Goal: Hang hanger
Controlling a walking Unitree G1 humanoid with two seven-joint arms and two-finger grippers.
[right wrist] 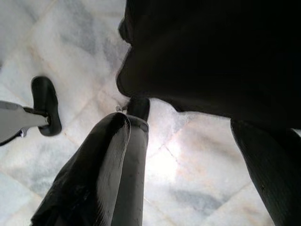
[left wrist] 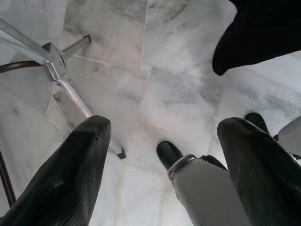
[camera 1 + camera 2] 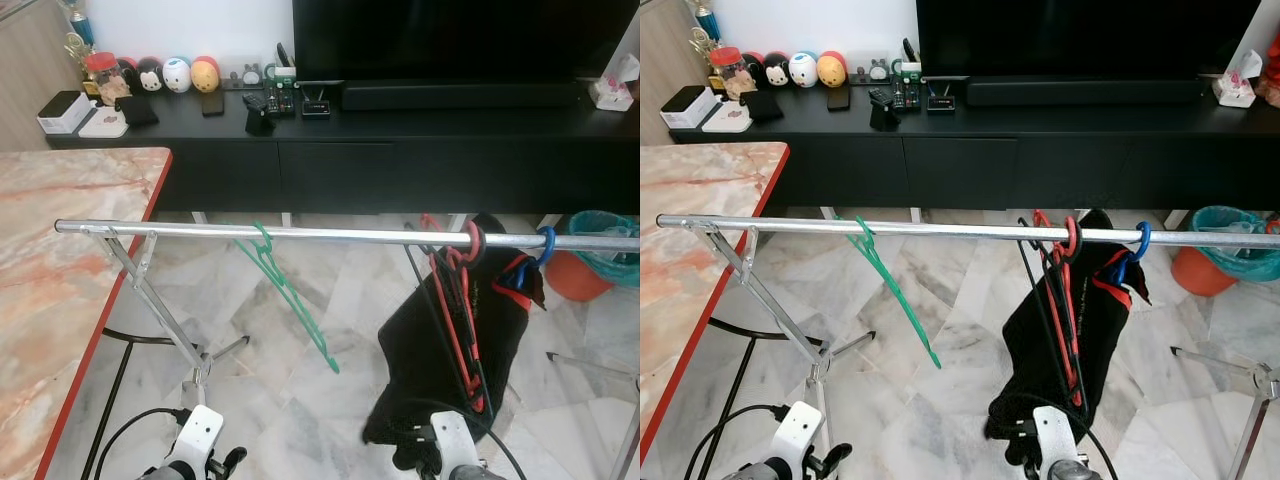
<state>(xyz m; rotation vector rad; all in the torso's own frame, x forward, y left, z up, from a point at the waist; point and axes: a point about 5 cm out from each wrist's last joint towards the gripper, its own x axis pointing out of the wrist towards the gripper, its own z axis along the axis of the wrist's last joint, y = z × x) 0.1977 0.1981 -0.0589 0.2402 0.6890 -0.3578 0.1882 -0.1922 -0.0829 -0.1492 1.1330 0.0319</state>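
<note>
One green hanger [image 3: 285, 290] on the rail [image 3: 200, 231]; both grippers' fingers [image 2: 70, 174] spread, empty.

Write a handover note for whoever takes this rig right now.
Left gripper: open, empty, hanging low over the floor.
Right gripper: open, empty, low beside the black garment.
Rail: green hanger hooked near the middle, hanging askew; red hangers and a blue hook toward the right, by the garment.
Done: the hangers in view are all hooked on the rail.
Left: probably work at the red and black hangers by the garment; neither arm holds a hanger.
</note>
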